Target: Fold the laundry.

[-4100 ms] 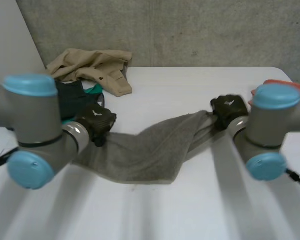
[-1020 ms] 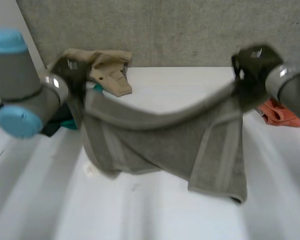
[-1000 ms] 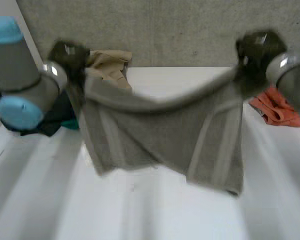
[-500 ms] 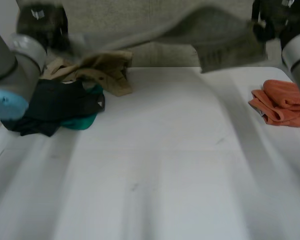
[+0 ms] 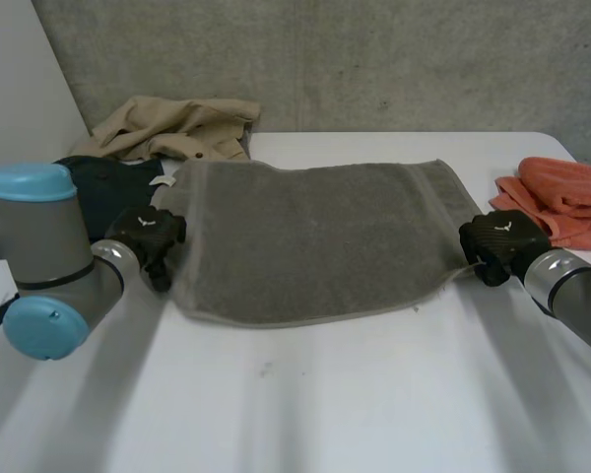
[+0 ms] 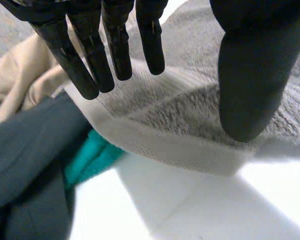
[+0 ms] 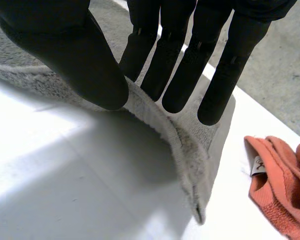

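- the grey towel (image 5: 315, 236) lies spread flat in a single layer across the middle of the frame, on the white table (image 5: 305, 404). i see no fold in it yet.
- my left hand (image 5: 146, 236) sits at the towel's lower left corner. in its wrist view the fingers (image 6: 115, 50) are straight and stand well apart from the thumb (image 6: 247, 75), whose tip rests on the cloth. i read that as spread, not gripping.
- my right hand (image 5: 499, 244) is at the lower right corner. the towel's edge rises between its thumb (image 7: 75, 55) and straight fingers (image 7: 190, 75), so it is pinching that edge.
- progress, as i judge it: the spreading looks done and every fold on this towel is left to do.
- waiting at upper left are a tan garment (image 5: 177, 123) and a dark garment (image 5: 94, 192) with some teal cloth (image 6: 92, 155) beside it.
- an orange cloth (image 5: 566, 197) at the right edge looks roughly folded.
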